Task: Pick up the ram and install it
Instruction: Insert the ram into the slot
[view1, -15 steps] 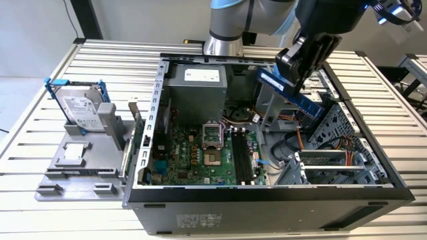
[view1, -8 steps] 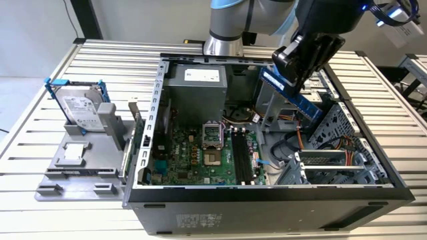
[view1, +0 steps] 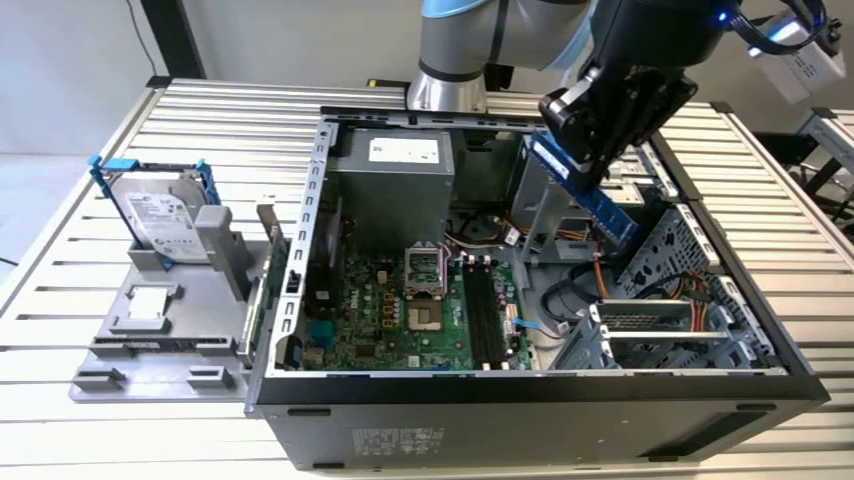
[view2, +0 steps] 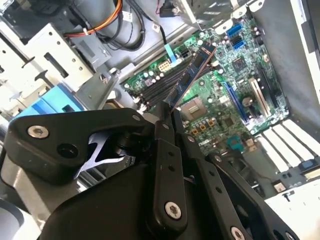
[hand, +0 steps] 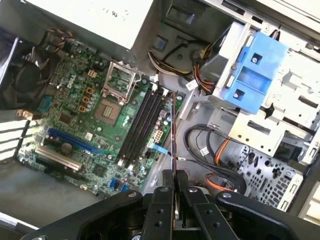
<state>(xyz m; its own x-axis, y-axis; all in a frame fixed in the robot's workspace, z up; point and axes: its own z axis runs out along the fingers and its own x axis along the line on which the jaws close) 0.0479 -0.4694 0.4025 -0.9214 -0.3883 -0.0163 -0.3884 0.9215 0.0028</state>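
- Holding the ram (view1: 597, 195) up in the air, in the upper part of the exterior view toward the exterior view's right, over the open computer case (view1: 534, 385).
- Squeezed shut on the middle of the ram with the gripper (view1: 594, 165), with only a thin gap left for the stick and nothing else in the grip.
- Seen edge-on in the first wrist view as a thin line, poking out from the gripper (hand: 175, 175) toward the green motherboard (hand: 70, 107) and its long black slots (hand: 142, 122).
- Not in a slot yet, and well apart from the board below.
- Probably very light, thin and stiff: easy to lift, but easy to crack if pushed sideways.
- Probably smooth on its flat faces, so likely to slip in a loose grip.
- Best held by the two flat sides near the middle, as here, away from the edge that goes into a slot.
- Better with a firm, even squeeze than a hard one.
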